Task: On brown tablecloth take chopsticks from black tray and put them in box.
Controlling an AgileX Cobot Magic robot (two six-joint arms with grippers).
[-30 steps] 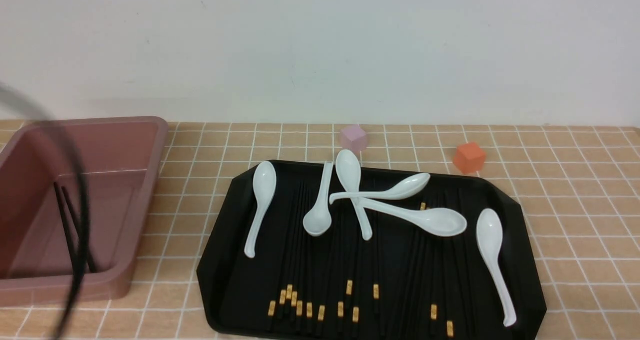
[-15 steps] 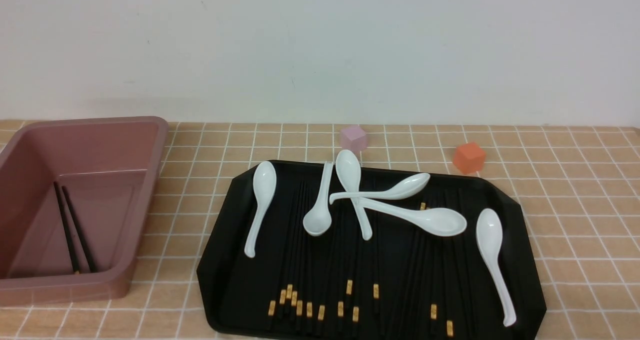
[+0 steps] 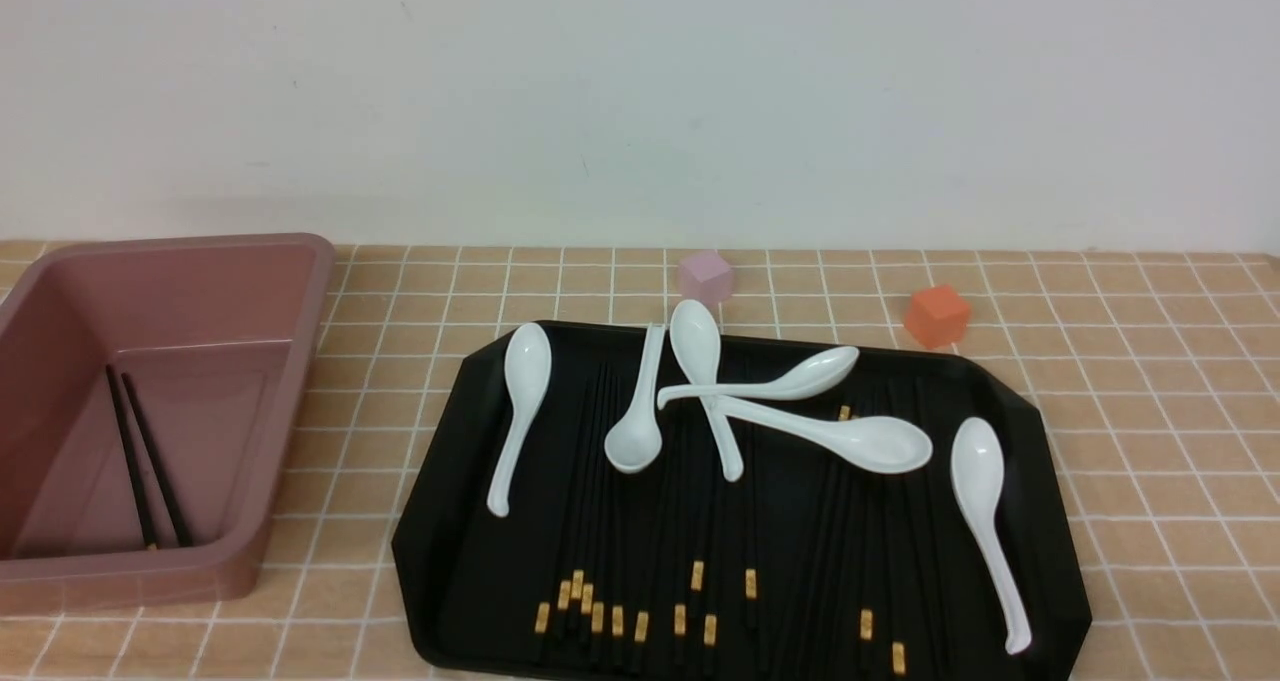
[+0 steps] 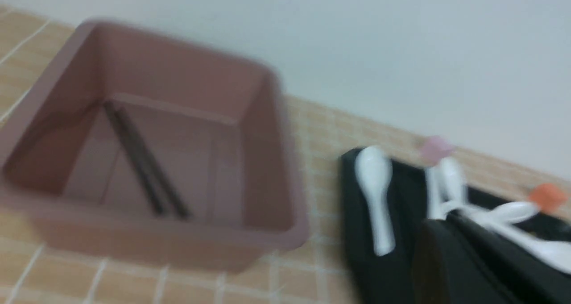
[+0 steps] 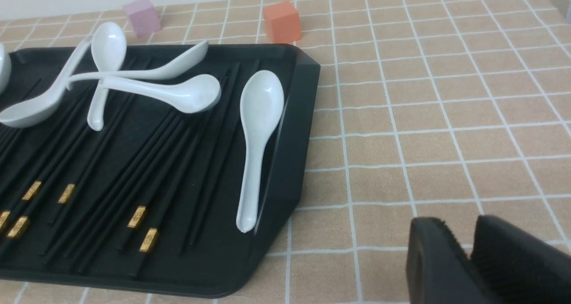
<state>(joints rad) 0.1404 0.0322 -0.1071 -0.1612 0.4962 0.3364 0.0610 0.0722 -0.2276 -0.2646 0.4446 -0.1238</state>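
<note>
In the lower middle of the front view, your black tray (image 3: 440,521) lies on the brown tablecloth (image 3: 1150,441), and most of the chopsticks (image 3: 640,521) are still in it, packed side by side under and between the white spoons (image 3: 980,501). Their long axes run roughly from the far rim toward the near rim, fanning slightly, with the gold bands nearly all at the near ends. Two sticks already lie in the box (image 3: 300,401) at the left of the frame, on its floor, running near-to-far and close together at their far ends. So you are between pickups: a delivery looks finished and the next fetch has not begun. Neither arm shows in the front view. The left tool (image 4: 446,259) appears at the lower right of its blurred wrist view, closed and empty. The right tool (image 5: 473,259) sits at the lower right of its own view, over bare cloth beside the tray's right edge; its two pads (image 5: 428,259) show a narrow gap with nothing between them, but you cannot tell from this view how wide it really stands. Your next move probably calls for crossing a stick's long axis with the jaws, choosing one clear of the spoons, perhaps near its banded end.
</note>
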